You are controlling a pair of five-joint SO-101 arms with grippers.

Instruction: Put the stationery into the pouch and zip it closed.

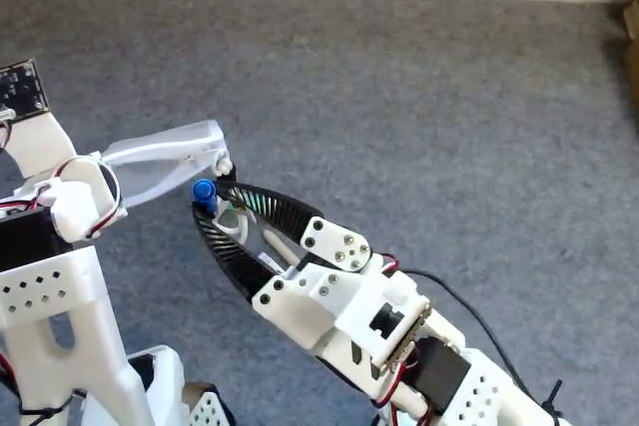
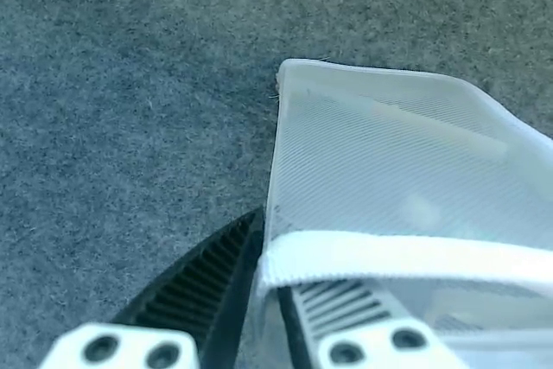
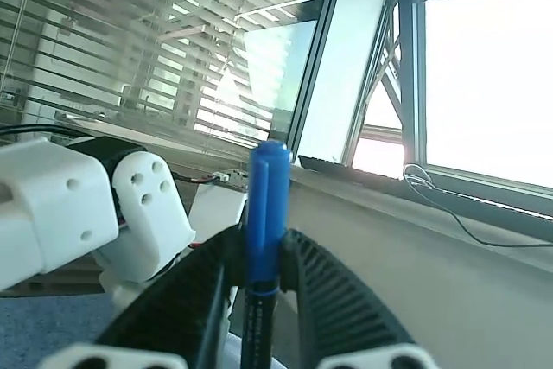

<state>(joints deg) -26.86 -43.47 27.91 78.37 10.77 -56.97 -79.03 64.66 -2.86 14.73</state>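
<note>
From above, the right hand (image 1: 213, 205) pinches a blue pen (image 1: 204, 192) between its black fingers, and the pen's cap is just beside the far end of the translucent pouch (image 1: 165, 160), which sticks out from the left arm (image 1: 60, 209) over the grey desk (image 1: 429, 97). In the left wrist view the left hand (image 2: 272, 257) is pressed onto the pouch's white-banded edge, one finger on each side, and the rest of the pouch reaches out over the desk. In the right wrist view the pen stands upright, clamped between the right hand's two fingers, with the left arm's white housing close behind it.
</note>
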